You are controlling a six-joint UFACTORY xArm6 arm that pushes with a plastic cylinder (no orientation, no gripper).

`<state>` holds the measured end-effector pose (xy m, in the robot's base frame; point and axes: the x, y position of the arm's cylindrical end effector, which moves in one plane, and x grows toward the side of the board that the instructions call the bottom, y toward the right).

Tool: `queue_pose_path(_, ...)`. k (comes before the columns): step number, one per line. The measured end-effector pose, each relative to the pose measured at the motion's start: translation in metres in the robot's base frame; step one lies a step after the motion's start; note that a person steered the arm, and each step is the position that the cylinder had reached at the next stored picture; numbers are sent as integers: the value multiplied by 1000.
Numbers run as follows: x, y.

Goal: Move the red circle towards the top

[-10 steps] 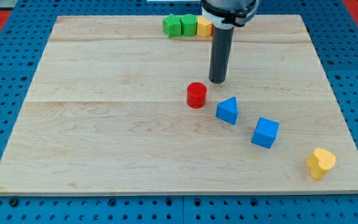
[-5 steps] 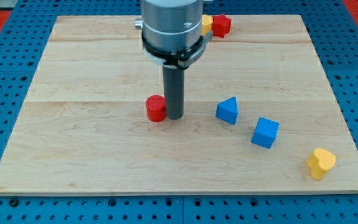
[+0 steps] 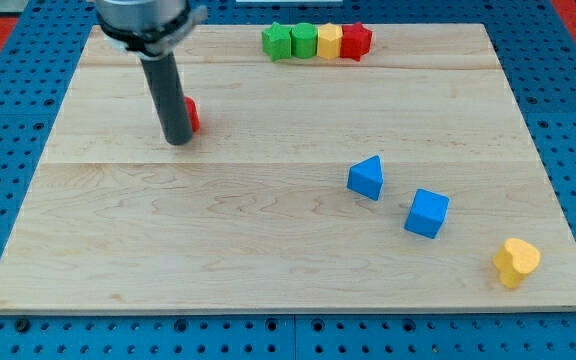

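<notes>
My tip [image 3: 177, 141] rests on the worktop [image 3: 268, 250], a plain rod with no fingers to open. The red circle [image 3: 192, 114] peeks out just right of it, touching, mostly hidden behind the rod.

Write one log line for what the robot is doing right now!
tip: touching red circle from lower left | circle: mostly hidden behind rod | top row: untouched

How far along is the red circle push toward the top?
Partly done: the red circle block sits in the board's upper-left part, mostly hidden behind the dark rod. In hand: my tip rests at its lower-left edge. Left: it remains below the top row of green, yellow and red blocks.
</notes>
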<state>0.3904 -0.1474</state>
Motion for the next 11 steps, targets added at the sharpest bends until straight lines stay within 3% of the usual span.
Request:
queue_pose_path(1, -33, -35)
queue_pose_path(2, -41, -20)
queue_pose_path(5, -53, 59)
queue_pose_path(11, -52, 89)
